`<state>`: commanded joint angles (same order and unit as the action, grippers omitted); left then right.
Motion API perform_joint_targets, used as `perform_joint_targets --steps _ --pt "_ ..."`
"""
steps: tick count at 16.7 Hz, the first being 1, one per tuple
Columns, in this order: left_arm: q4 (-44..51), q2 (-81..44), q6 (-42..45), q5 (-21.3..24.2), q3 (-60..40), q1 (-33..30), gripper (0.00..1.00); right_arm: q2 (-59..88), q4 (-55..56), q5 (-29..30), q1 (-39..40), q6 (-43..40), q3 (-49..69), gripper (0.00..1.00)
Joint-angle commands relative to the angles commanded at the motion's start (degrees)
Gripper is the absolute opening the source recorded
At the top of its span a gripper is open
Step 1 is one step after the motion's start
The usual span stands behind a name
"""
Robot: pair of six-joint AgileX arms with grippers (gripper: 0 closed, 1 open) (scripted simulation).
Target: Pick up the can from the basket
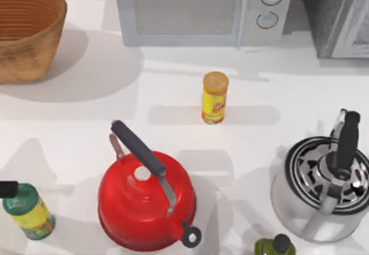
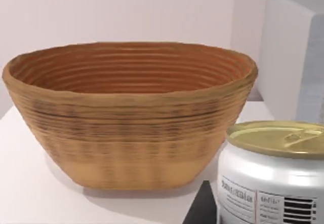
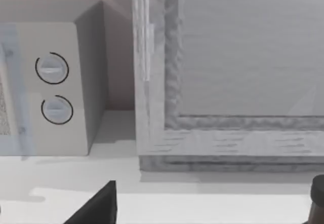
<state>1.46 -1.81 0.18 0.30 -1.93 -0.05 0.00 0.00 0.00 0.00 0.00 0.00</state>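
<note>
The can (image 2: 276, 173) is outside the basket (image 2: 129, 112), held in my left gripper (image 1: 7, 189). I'm aiming for a level, straight lift.

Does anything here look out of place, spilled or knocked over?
Nothing looks spilled or damaged. One oddity: in the left wrist view the can is outside the basket, in front of its wall, not inside it.
</note>
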Motion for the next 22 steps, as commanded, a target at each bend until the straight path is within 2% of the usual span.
perform_joint_targets --steps 8,12,17,22 --pt "-1.34 1.56 -0.08 -0.29 1.92 0.05 0.0 0.0 0.0 0.0 0.0 0.0 0.0 1.0" --pt "-4.28 -3.93 0.21 2.77 -0.44 0.09 0.0 0.0 0.0 0.0 0.0 0.0 0.0 1.0" --pt "-14.2 -22.18 1.18 13.53 -8.45 -0.26 0.0 0.0 0.0 0.0 0.0 0.0 0.0 1.0" --pt "-28.53 -48.56 2.5 29.15 -20.08 -0.82 0.0 0.0 0.0 0.0 0.0 0.0 0.0 1.0"
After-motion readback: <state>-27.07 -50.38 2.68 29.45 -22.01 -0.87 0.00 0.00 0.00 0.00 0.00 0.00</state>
